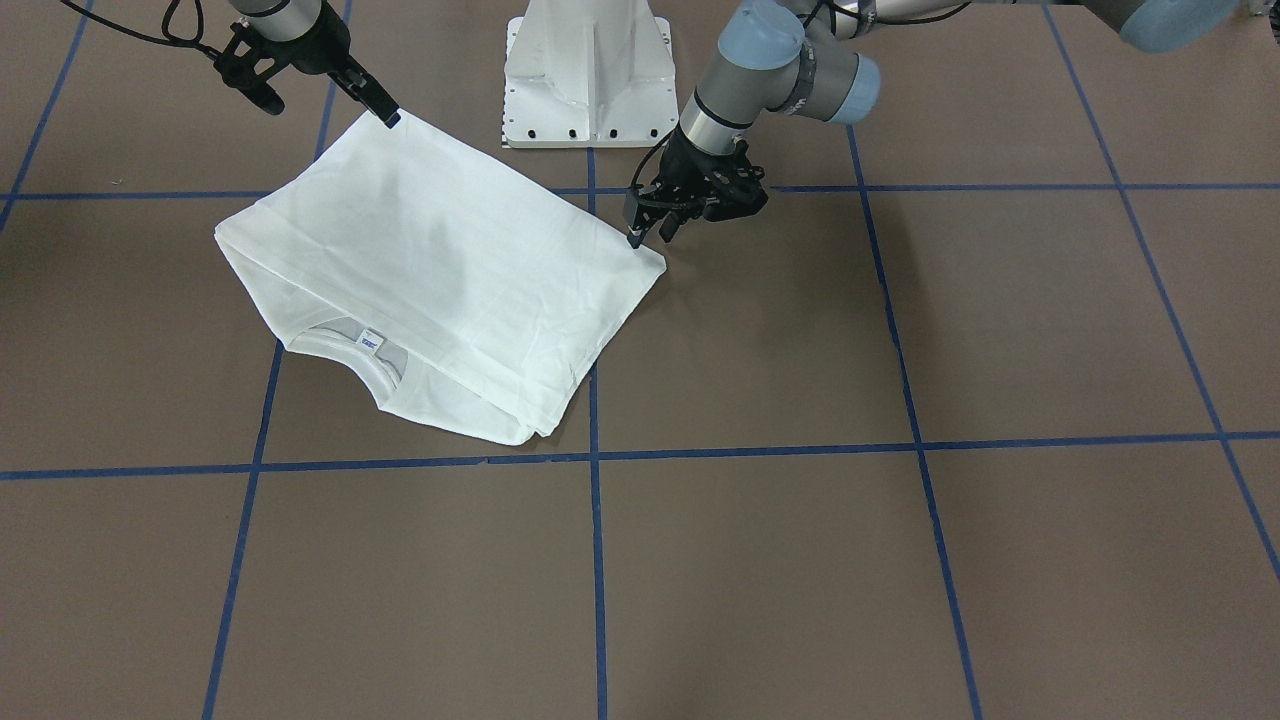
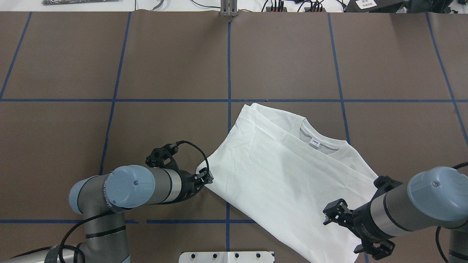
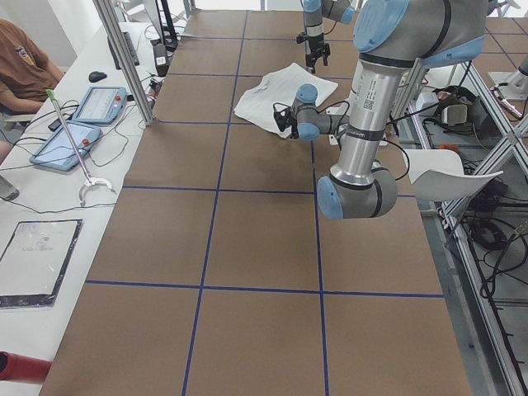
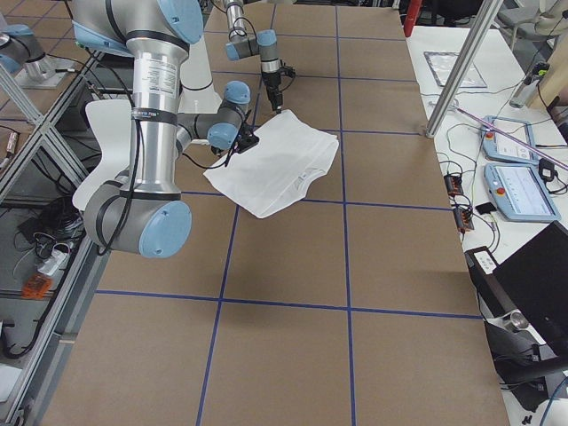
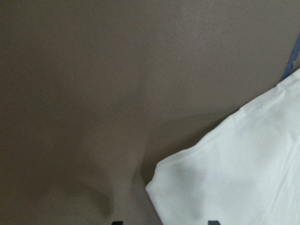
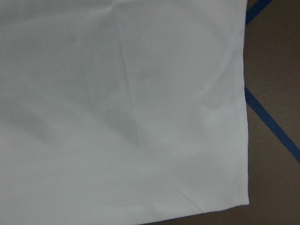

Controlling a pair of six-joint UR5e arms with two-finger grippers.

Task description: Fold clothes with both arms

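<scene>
The T-shirt [image 1: 440, 270] lay folded into a rectangle left of centre on the tabletop [image 1: 900, 560]. The left claw [image 1: 650, 232] and right claw [image 1: 330, 108] stood apart at 2 upper corners, gripping nothing. Probably 1 fold remained.

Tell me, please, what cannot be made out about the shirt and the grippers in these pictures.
- Label wording: too small in the front and overhead views.
- Shirt sleeves: tucked under the top fold in every view.
- Left gripper fingertips: cut off by the left wrist view's bottom edge.
- Right gripper: absent from the right wrist view, which the shirt mostly fills.
</scene>
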